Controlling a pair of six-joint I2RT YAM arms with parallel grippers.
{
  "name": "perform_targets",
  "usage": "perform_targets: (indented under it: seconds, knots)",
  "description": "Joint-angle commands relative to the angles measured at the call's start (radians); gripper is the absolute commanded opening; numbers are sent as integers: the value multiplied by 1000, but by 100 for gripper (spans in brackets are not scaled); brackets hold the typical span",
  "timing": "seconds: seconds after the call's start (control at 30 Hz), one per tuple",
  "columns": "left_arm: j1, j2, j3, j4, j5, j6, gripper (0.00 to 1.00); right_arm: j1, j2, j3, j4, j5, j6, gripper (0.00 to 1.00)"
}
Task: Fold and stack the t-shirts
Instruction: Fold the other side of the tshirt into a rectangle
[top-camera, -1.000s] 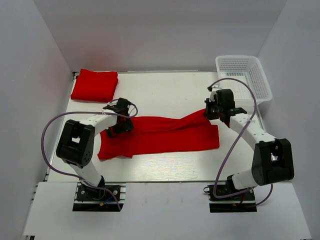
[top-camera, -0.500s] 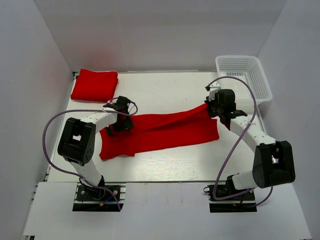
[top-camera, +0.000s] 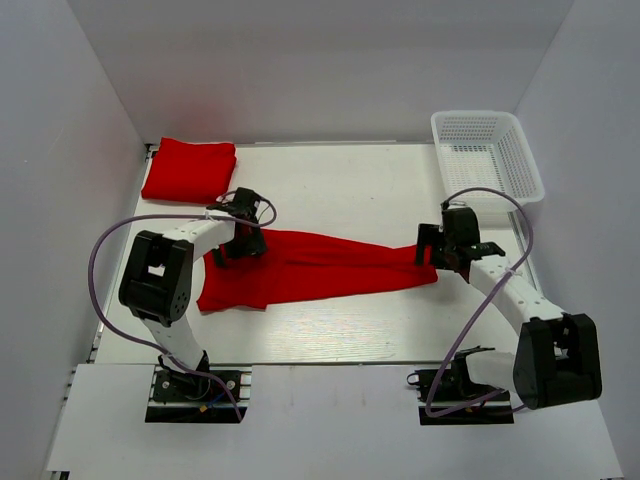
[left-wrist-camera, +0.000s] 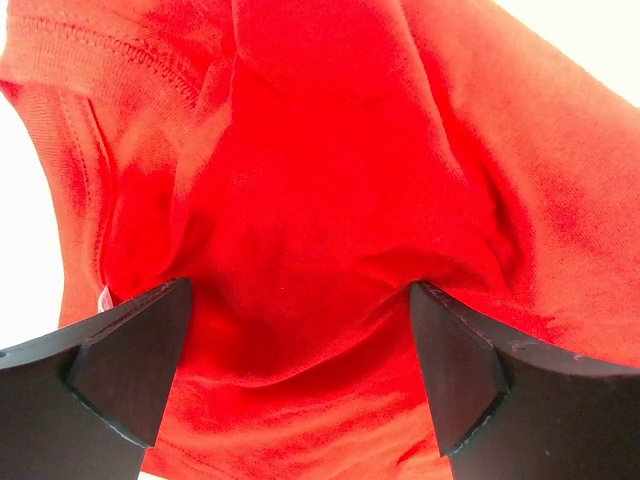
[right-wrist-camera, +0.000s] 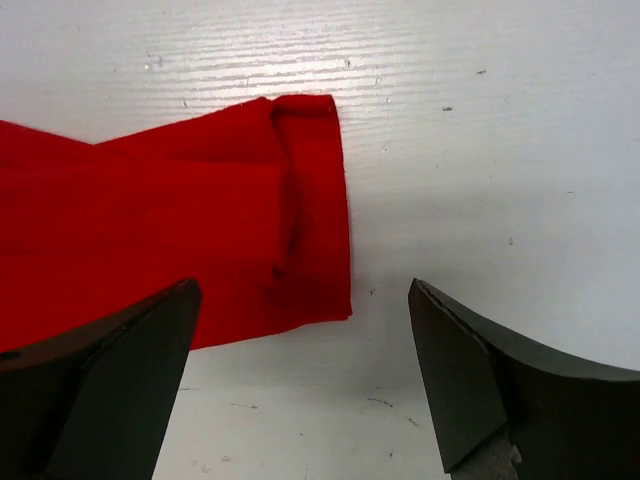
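Observation:
A long red t-shirt (top-camera: 320, 268) lies stretched flat across the middle of the table, folded into a strip. My left gripper (top-camera: 243, 240) hovers open over its left end; in the left wrist view the wide-apart fingers (left-wrist-camera: 130, 365) frame bunched red cloth (left-wrist-camera: 300, 250) without pinching it. My right gripper (top-camera: 450, 250) stands open just past the shirt's right end; the right wrist view shows that end (right-wrist-camera: 300, 230) lying flat on the table, nothing between the fingers (right-wrist-camera: 470, 375). A second red t-shirt (top-camera: 190, 170), folded, sits at the back left corner.
A white mesh basket (top-camera: 487, 155) stands at the back right corner. White walls enclose the table on the left, right and back. Purple cables loop off both arms.
My right gripper has let go of the shirt's right end, which dropped flat, and moved nearer and right. The shirt now lies lower and flatter. The left gripper shifted slightly back.

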Motion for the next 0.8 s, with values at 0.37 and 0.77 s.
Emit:
perform_targets:
  seconds: [0.37,0.77]
  knots:
    - [9,-49,92,-69,67,74,100,-9,86,158,-127,-333,20,90]
    - [9,24,213,-167,113,92,100,-41,223,264,-211,-334,177,89]
